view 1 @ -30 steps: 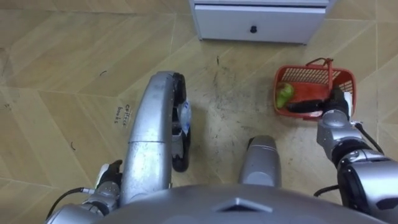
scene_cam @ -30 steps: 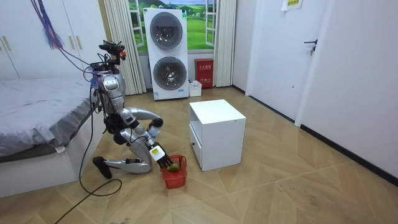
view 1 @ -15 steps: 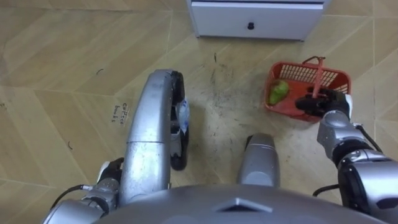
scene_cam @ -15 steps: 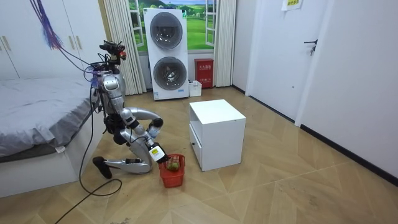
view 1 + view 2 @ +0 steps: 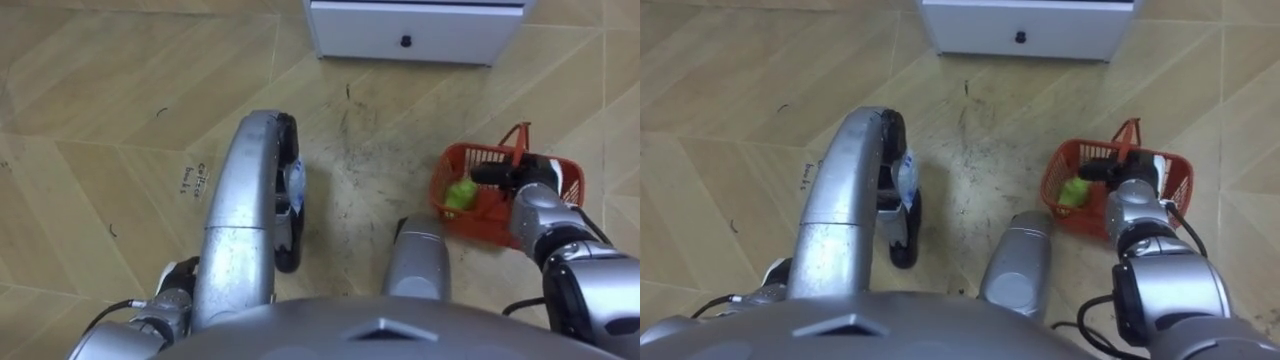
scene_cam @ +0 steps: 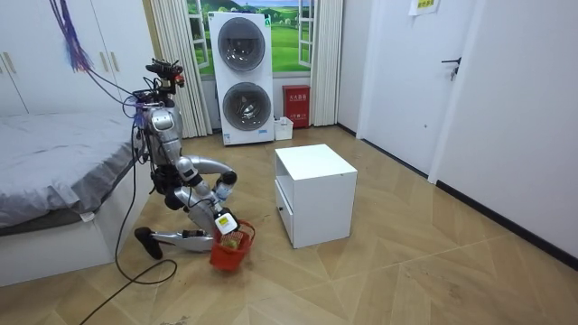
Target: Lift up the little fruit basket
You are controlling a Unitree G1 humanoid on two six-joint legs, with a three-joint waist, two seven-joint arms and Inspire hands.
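The red plastic fruit basket point(image 5: 478, 151) stands tilted on the wooden floor by my right knee, with a green fruit point(image 5: 459, 193) inside. My right hand point(image 5: 512, 176) is over the basket, its dark fingers curled round the upright handle point(image 5: 519, 137). In the room view I kneel on the floor between the bed and the white cabinet, and the basket point(image 6: 226, 259) hangs tilted under my right hand point(image 6: 223, 223). My left hand point(image 5: 178, 276) is low at my left side.
A white drawer cabinet point(image 5: 410, 30) with a dark knob stands just ahead of me. The bed point(image 6: 54, 171) is behind me, and a stacked washer and dryer point(image 6: 242, 77) stand at the far wall.
My right hand's fingers were straight in the basket and have curled round its handle. The basket has come nearer to my knee and now tilts.
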